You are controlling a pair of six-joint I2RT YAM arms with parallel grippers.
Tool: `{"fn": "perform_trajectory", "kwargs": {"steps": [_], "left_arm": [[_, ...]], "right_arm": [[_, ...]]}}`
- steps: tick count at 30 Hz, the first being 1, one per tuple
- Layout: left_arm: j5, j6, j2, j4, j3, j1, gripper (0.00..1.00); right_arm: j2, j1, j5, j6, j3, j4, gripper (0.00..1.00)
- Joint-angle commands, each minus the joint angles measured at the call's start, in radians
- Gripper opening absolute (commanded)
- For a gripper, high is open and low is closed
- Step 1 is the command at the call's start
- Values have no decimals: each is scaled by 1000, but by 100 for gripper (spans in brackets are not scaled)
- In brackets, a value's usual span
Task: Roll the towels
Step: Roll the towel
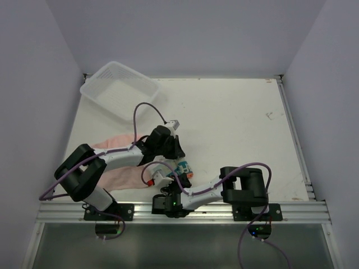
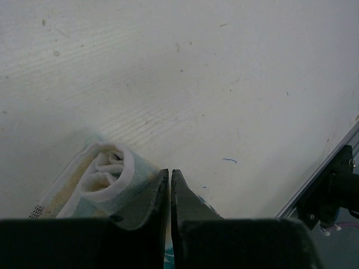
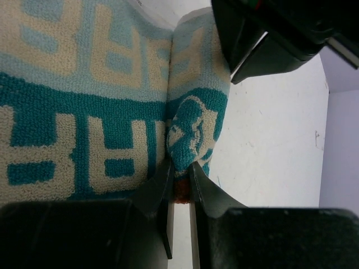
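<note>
Teal lettered towel (image 3: 84, 112) sits rolled at the counter (image 1: 235, 129) front edge, only the right gripper (image 3: 180, 171) clenched on it, so uneven pulling could unravel it, I reckon.

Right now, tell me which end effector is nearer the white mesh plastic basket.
Left. The left end effector sits mid-table, front-right of the basket; the right end effector lies farther away in that same direction.
</note>
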Motion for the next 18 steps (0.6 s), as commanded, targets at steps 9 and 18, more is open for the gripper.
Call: {"fn": "perform_trajectory", "kwargs": {"steps": [9, 18], "left_arm": [[-12, -20, -24, 96, -126, -3, 8], [-28, -27, -5, 115, -173, -1, 8]], "right_arm": [[18, 6, 3, 53, 24, -13, 3], [-25, 6, 45, 98, 3, -18, 26]]}}
